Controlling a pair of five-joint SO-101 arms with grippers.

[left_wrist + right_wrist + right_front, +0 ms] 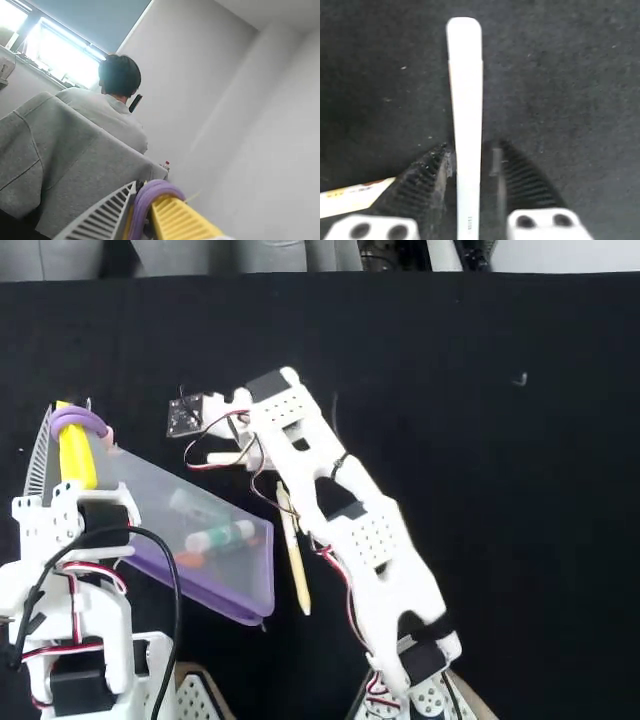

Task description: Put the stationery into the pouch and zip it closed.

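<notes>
Near the worktop's [500,440] front left corner, the left gripper [57,408] is pointing away from the front edge, its jaws closed on the purple loop [82,421] at the pouch's [140,490] end. The clear purple pouch is lying slanted toward the middle, with a glue stick [222,536] inside. Just beside its right edge a yellow pen [297,565] is resting. The right gripper [470,156] is straddling a white stick [464,75], jaws slightly parted: one touching, the other just off it.
</notes>
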